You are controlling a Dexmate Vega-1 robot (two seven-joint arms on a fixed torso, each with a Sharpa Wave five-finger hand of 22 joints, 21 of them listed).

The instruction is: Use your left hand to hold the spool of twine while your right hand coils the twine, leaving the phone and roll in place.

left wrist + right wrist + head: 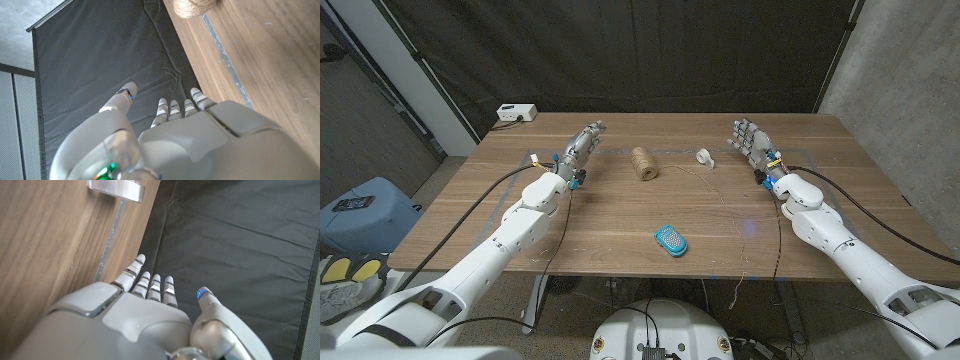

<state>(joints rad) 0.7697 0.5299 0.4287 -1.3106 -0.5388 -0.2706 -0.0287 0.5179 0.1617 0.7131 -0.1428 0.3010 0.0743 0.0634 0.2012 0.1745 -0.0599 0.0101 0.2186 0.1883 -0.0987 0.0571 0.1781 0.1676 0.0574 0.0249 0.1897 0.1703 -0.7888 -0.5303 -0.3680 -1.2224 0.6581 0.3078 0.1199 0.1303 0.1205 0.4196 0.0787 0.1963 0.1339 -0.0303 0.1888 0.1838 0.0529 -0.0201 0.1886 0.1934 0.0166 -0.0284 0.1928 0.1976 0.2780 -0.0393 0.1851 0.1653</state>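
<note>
The phone (670, 241) lies nearest the robot, on the wooden table (620, 225), nearer than the spool of twine (643, 163) and a little toward the robot's right of it. A thin strand of twine (735, 205) runs from the spool toward the robot's right and curves down past the phone to the table's near edge. The spool itself sits on its side near the table's middle, toward the far edge. The left hand (578, 150) stands just to the left of the spool, apart from it, fingers straight and close together, holding nothing. A small clear roll (705, 156) lies to the right of the spool. Beyond the roll, further right of the spool, the right hand (752, 142) is raised with fingers slightly spread, holding nothing. In the left wrist view the spool (194, 7) lies ahead of the fingers (172, 107)
</note>
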